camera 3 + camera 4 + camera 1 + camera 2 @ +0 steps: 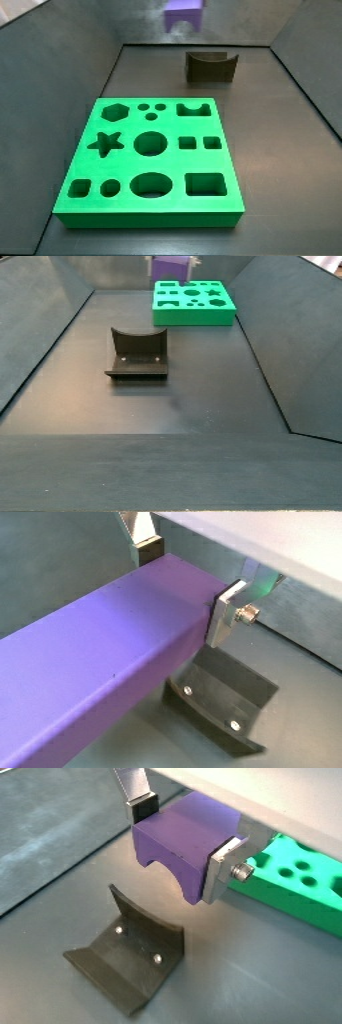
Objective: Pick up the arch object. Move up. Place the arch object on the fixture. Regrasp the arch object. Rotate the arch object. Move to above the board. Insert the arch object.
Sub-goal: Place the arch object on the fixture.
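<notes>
Above the fixture (127, 963), gripper (181, 836) jaws clamping the purple arch object (187, 830), underside notch showing

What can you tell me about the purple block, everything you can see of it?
The purple block is a long, smooth, matte bar with a curved notch cut into its underside, visible in a wrist view. It is held in the air by the gripper, whose silver fingers press on its two opposite long sides. It hangs above the dark floor, over the dark bracket, touching nothing else. In both side views only a little of it shows at the top edge.
</notes>
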Motion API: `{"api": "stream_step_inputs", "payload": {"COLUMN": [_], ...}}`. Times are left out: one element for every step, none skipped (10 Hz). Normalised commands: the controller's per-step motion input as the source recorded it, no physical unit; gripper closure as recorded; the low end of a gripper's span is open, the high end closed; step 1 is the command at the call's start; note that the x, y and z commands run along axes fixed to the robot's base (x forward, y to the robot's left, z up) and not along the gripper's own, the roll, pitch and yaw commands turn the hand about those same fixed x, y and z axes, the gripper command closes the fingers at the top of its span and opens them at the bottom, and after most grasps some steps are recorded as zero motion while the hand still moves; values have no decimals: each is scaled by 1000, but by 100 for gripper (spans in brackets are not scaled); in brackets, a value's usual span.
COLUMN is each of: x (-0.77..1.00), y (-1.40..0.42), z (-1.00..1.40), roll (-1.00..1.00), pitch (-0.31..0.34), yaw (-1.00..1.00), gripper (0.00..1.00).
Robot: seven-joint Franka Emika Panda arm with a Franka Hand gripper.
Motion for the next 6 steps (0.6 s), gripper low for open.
{"api": "stream_step_inputs", "payload": {"x": [1000, 1000, 1000, 1000, 929, 273], "y": [-233, -201, -175, -123, -92, 1000], "z": [-22, -25, -22, -19, -16, -39], "roll": [-135, -124, -116, -98, -88, -1000], "pitch": [-16, 5, 17, 47, 65, 292], "yaw": [233, 148, 112, 56, 40, 150], "gripper": [100, 100, 100, 100, 100, 100]}}
